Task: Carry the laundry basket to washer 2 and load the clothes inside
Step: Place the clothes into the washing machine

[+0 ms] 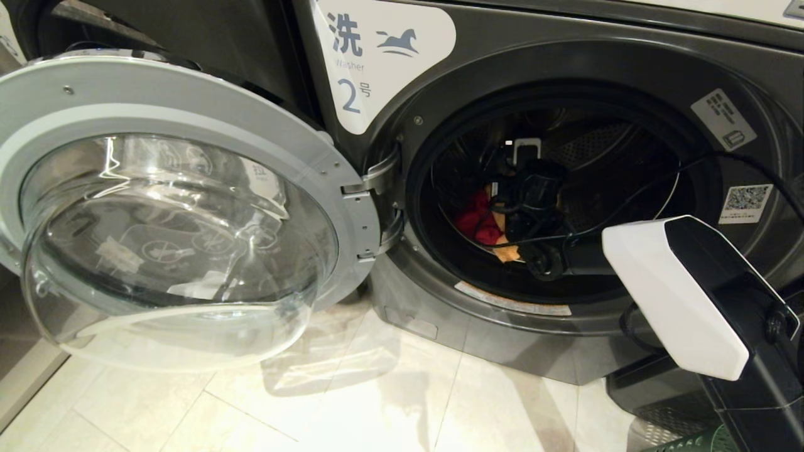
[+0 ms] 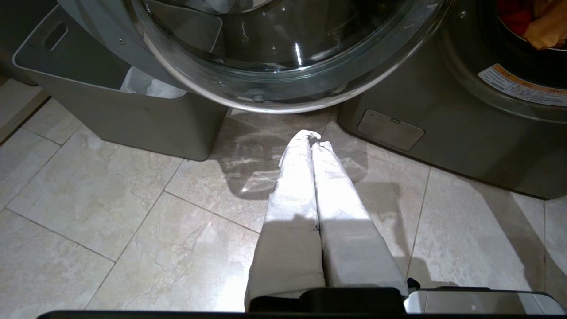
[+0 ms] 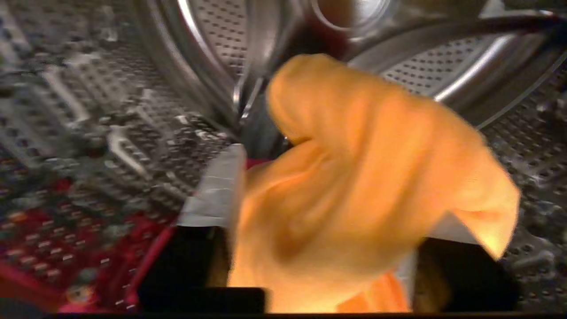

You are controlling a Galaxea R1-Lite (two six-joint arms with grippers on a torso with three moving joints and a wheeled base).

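yellow-orange cloth [image 3: 354,177] between right fingers [image 3: 217,195]

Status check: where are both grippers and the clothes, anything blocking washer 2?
Right gripper inside washer 2, yellow cloth draped across its fingers. Left gripper shut, parked low. Red garment in drum. Door open, nothing blocking.

Washer 2 [image 1: 565,75] stands at the far right with its door [image 1: 169,207] swung out to the left. Inside the drum lie the clothes [image 1: 480,220], and the right claw [image 1: 534,201] reaches in among them, a cloth [image 3: 354,177] lying across it. The laundry basket [image 1: 691,439] sits on the floor [image 1: 352,395] at the near right. A bin [image 2: 128,115] stands behind the door, at the left.
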